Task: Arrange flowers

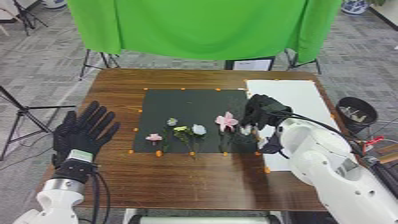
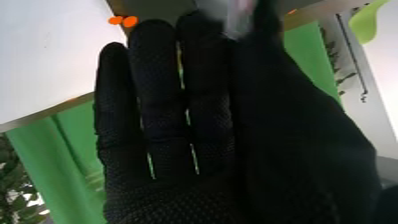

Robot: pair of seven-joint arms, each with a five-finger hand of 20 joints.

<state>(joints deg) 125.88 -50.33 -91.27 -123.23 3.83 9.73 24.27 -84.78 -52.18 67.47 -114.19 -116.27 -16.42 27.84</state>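
My left hand [image 1: 84,132] is raised and open at the left side of the table. Beyond its fingertips, on the black mat [image 1: 160,107], is a row of flowers: a small pink flower [image 1: 154,137], a whitish one [image 1: 171,121], a yellow one [image 1: 181,129], a pale blue-white one [image 1: 198,129] and a larger pink one [image 1: 226,121]. A white flower [image 1: 246,130] is at the fingertips of my right hand [image 1: 266,111], which is over the border of mat and white sheet. In the right wrist view, my right hand's fingers are closed on a blurred whitish-pink thing [image 2: 227,17] at their tips.
The white sheet [image 1: 302,100] lies at the table's right, partly under my right arm. Orange dots line the mat and sheet. A black bin [image 1: 357,111] stands beyond the right edge, and a green cloth [image 1: 195,30] hangs behind the table [image 1: 213,185].
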